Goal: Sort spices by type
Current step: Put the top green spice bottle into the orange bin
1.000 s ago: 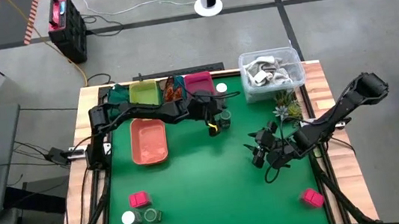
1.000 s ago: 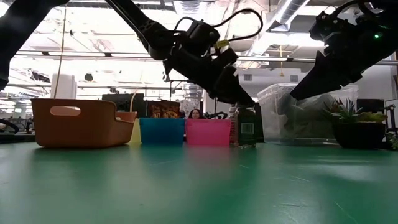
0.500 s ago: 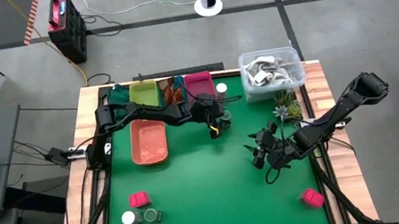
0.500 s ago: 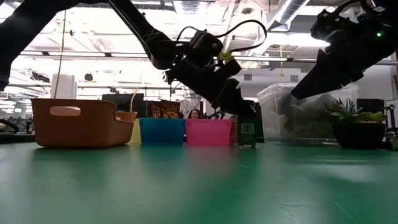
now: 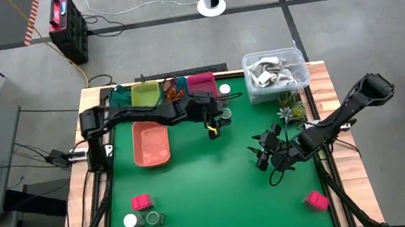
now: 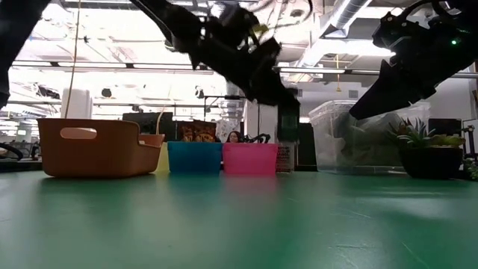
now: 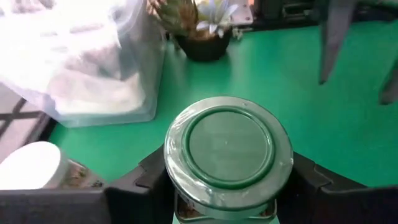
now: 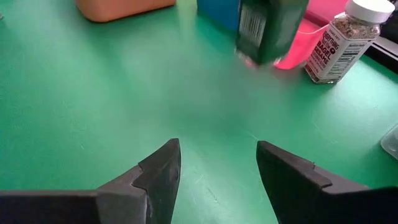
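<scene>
A dark green jar [image 7: 227, 146] with a green lid hangs above the table beside the pink tray [image 5: 201, 84], with my left gripper [image 7: 227, 190] shut on it. The low view shows the jar [image 6: 288, 127] upright and clear of the green mat. A white-lidded jar [image 5: 224, 89] stands on the mat just beyond it. A pink cube box [image 5: 141, 203], a white-lidded jar [image 5: 130, 221] and a green jar [image 5: 153, 218] sit near the front left, and another pink cube [image 5: 317, 200] at the front right. My right gripper [image 8: 217, 162] hovers open over the mat's right half. My left gripper pinches the dark green jar between its two fingers [image 7: 149, 180], on opposite sides of the body just under the lid [image 7: 186, 208]. The fingers slant down from the table's left. The jar hangs upright, lifted clear of the mat.
Yellow-green, blue [image 5: 147, 94] and pink trays line the far edge, with brown-orange packets [image 5: 176, 92] in the blue one. An orange tray [image 5: 151, 142] lies left of centre. A clear tub [image 5: 274, 71] and a potted plant [image 5: 290, 107] stand at the far right.
My left gripper has risen with the dark green jar. The jar stood on the mat beside the pink tray and now hangs upright, clear of it.
</scene>
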`<state>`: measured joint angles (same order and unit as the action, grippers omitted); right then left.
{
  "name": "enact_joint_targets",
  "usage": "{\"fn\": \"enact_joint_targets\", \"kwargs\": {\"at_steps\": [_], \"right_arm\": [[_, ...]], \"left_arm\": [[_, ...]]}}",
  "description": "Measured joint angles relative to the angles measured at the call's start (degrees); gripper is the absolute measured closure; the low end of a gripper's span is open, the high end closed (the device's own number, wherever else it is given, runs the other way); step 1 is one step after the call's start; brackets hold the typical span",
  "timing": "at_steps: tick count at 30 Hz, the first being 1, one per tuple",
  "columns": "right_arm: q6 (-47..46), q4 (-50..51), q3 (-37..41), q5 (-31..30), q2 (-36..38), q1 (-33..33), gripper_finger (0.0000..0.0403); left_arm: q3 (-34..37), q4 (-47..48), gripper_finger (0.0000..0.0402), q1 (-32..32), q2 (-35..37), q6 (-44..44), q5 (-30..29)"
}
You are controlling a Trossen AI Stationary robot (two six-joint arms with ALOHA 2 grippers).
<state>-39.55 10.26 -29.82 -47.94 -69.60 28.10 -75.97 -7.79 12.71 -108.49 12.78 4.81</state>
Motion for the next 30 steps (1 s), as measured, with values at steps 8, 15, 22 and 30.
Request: {"fn": "enact_joint_targets", "kwargs": {"at_steps": [8, 15, 22, 30], "right_arm": [[0.0, 0.3, 0.0, 0.0, 0.0, 0.0, 0.0163], [-0.1, -0.1, 0.0, -0.1, 0.0, -0.6, 0.0163], [0.0, -1.1, 0.0, 0.0, 0.0, -1.7, 0.0163], [1.9, -1.4, 0.0, 0.0, 0.0, -1.6, 0.0163]], "left_arm": [[19.2, -14.1, 0.0213, -2.4, 16.2, -2.4, -10.0], [34.5, -16.6, 0.0213, -8.1, 31.7, -14.7, -14.5], [43.9, -14.0, 0.0213, -16.0, 45.0, -22.0, -22.0], [50.1, -12.1, 0.0213, -14.3, 55.1, -27.1, -24.3]]}}
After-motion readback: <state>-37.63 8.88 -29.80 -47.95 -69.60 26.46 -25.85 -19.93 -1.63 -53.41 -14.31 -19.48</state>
